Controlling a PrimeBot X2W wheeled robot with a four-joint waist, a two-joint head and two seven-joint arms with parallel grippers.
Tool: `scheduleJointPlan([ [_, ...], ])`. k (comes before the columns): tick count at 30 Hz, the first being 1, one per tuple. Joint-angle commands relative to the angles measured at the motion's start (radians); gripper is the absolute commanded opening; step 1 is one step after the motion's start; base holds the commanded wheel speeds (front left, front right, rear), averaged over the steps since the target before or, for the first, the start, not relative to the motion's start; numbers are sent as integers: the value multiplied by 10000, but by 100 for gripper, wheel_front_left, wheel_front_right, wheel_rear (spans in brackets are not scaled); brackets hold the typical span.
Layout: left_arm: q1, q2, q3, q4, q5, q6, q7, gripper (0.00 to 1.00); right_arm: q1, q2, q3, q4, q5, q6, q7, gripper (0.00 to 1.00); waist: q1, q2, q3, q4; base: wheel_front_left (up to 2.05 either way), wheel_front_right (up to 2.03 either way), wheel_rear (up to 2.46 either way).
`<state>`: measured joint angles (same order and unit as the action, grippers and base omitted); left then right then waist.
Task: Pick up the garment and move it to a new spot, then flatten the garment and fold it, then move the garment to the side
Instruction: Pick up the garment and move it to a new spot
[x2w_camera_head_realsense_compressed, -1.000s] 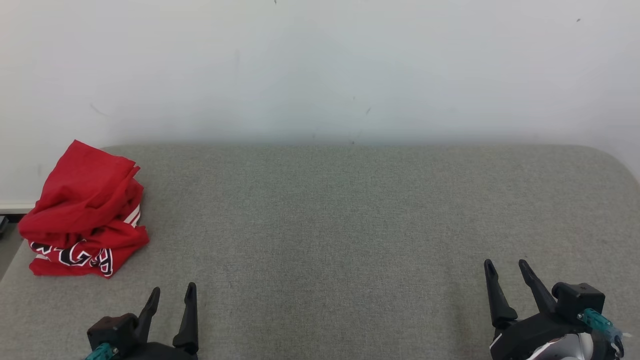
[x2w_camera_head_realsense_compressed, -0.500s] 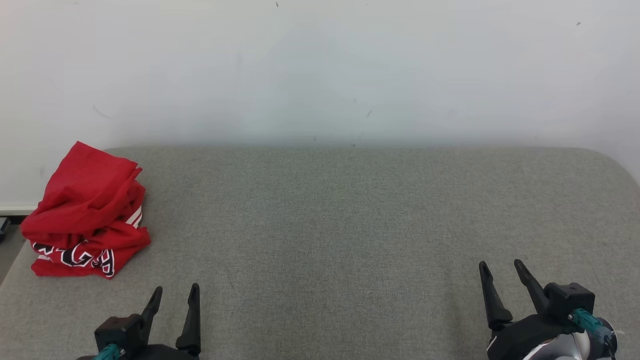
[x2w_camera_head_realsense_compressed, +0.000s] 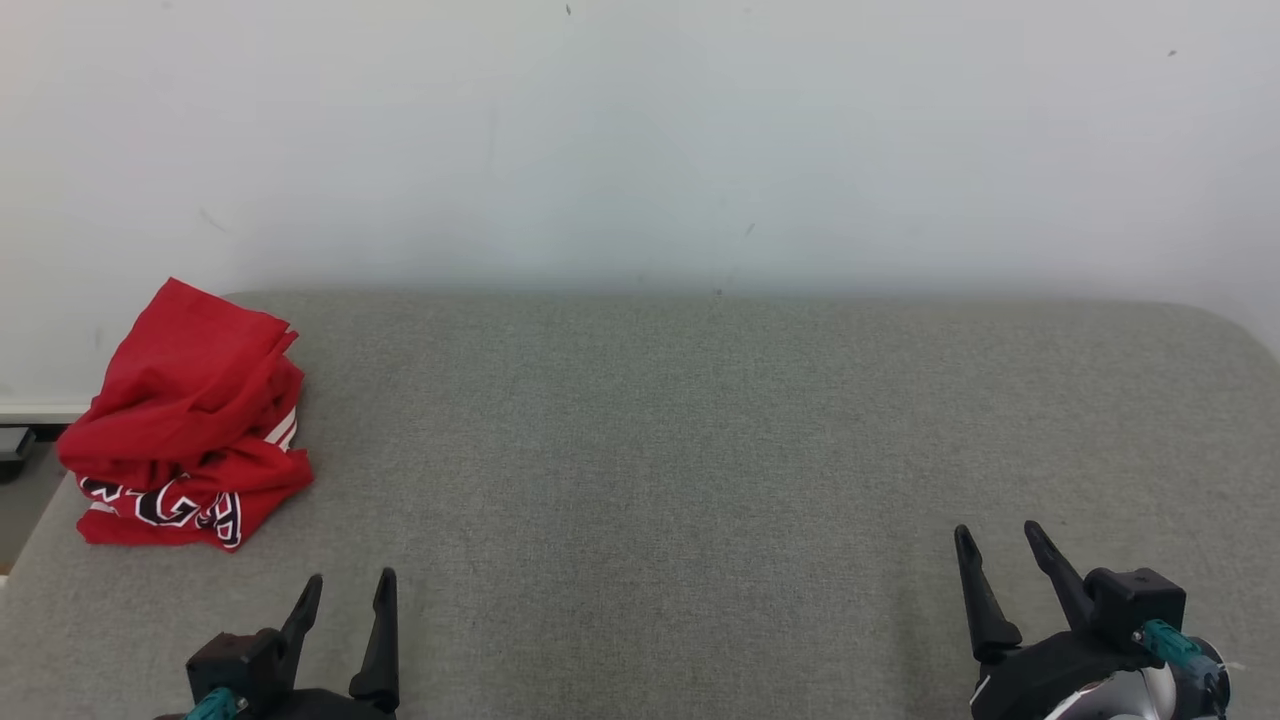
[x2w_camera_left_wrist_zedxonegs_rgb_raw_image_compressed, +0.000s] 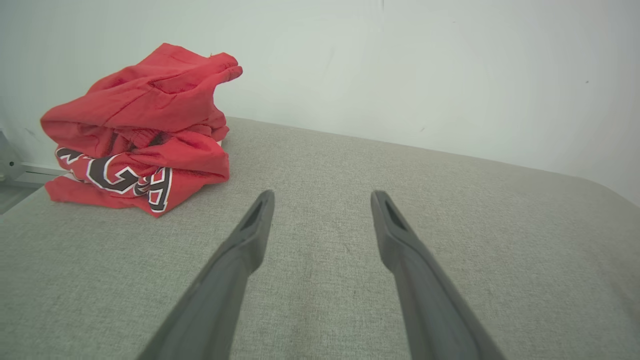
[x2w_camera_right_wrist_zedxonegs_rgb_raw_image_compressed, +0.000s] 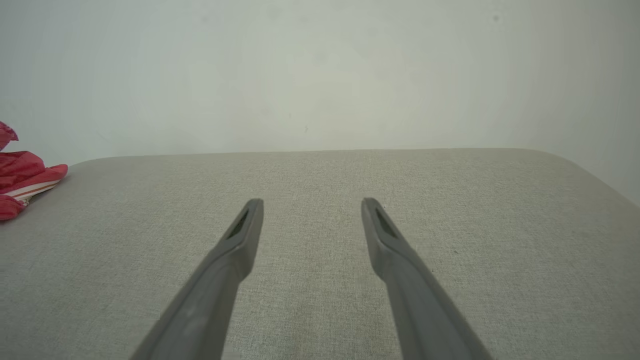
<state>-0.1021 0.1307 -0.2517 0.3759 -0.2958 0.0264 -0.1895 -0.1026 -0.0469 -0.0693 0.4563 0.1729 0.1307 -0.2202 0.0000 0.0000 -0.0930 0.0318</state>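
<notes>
Between the earlier head views and this one the whole scene has slid slightly to the right, marks on the pale wall (x2w_camera_head_realsense_compressed: 640, 150) included, so the head has turned a little. The garment itself has not been shifted. The right claw (x2w_camera_head_realsense_compressed: 997, 528) has drifted a touch inward and lower at the near right, while the left claw (x2w_camera_head_realsense_compressed: 350, 576) sits much as it did. For the task this suggests nothing is under way yet: the pickup has still to begin.

The crumpled red fabric garment with black-and-white lettering and white stripes (x2w_camera_head_realsense_compressed: 185, 420) lies heaped at the far left corner of the grey woven-fabric padded surface (x2w_camera_head_realsense_compressed: 700, 450), close to the wall and to the left edge. The left claw is near it but clear of it; the right claw is well apart from it.

As a bundle it has no clean long axis. The heap runs roughly from its near lower edge, where the lettered band faces the robot, back to a peaked fold pointing at the wall. Collar and hem cannot be told apart.

Both claws stand with fingers spread apart and empty, over bare surface.
</notes>
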Motion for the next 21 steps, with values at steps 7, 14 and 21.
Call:
scheduleJointPlan([
  [7,-116,207,47,-27,-131,97,30,100,24,-62,117,-105,119,0,-42,100,0,0,76,601,0,0,0],
  [14,-125,371,47,-141,-133,188,171,100,67,-61,229,-250,264,0,-105,100,0,0,93,1509,0,0,0],
  [21,-66,579,79,-322,-142,260,282,100,49,-59,358,-213,348,0,-184,100,0,0,89,2376,0,0,0],
])
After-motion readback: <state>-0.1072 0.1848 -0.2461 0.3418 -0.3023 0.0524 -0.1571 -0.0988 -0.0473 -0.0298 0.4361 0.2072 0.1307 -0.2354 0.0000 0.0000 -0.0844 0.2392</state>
